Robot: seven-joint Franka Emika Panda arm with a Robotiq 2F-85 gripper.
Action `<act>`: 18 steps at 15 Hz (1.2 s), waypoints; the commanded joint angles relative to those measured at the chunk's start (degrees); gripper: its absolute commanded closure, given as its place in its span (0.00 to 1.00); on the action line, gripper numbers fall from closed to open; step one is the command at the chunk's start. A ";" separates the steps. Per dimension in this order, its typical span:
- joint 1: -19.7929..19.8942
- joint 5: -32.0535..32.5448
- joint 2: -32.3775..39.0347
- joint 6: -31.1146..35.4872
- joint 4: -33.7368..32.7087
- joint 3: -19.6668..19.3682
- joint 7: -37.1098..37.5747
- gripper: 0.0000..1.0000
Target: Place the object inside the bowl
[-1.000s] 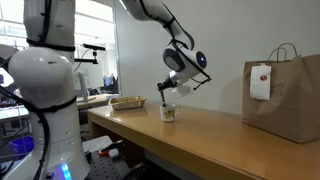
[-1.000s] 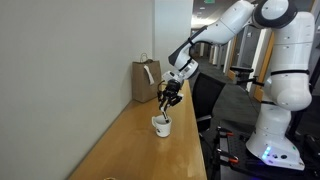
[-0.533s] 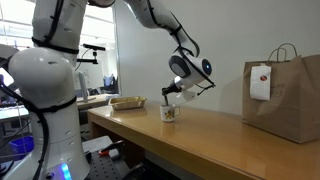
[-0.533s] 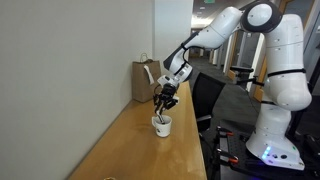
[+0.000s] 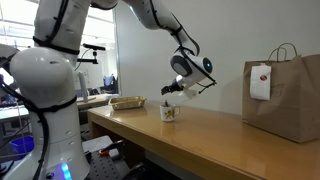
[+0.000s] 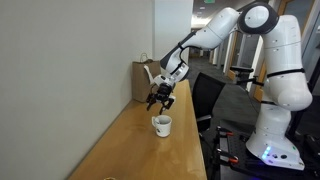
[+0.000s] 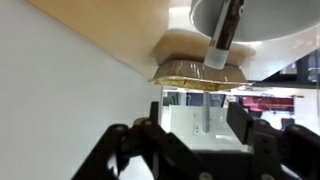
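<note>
**Bench (image 5: 220,140) with the arm's tool (image 5: 171,92) spread open and empty over the bowl (image 5: 168,113).**

The white arm (image 6: 215,25) reaches down over the wooden bench in both exterior views. A brown paper bag (image 5: 288,95) with a white tag stands upright at one end of the bench, well apart from the bowl. A shallow tan tray (image 5: 127,102) lies near the bowl, on its other side. The tool hangs just above the bowl and does not touch it. In the wrist view its two black fingers (image 7: 128,150) stand wide apart with nothing between them. The small white bowl stands upright near the bench edge on the robot's side. A slim dark stick (image 7: 222,35) with a pale end sits inside the bowl, with that end rising past the rim.
</note>
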State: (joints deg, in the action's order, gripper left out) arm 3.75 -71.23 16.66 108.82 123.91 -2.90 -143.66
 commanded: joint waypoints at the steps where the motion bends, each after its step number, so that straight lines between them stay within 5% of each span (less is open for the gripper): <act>1: -3.70 2.01 -4.67 10.94 2.35 0.49 9.23 0.00; 9: -10.50 22.73 -11.06 27.88 2.17 6.14 47.33 0.00; 18: -11.38 54.95 -11.60 25.85 -1.11 9.16 96.36 0.00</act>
State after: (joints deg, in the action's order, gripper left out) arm -7.65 -23.03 5.67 136.70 123.63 5.86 -59.86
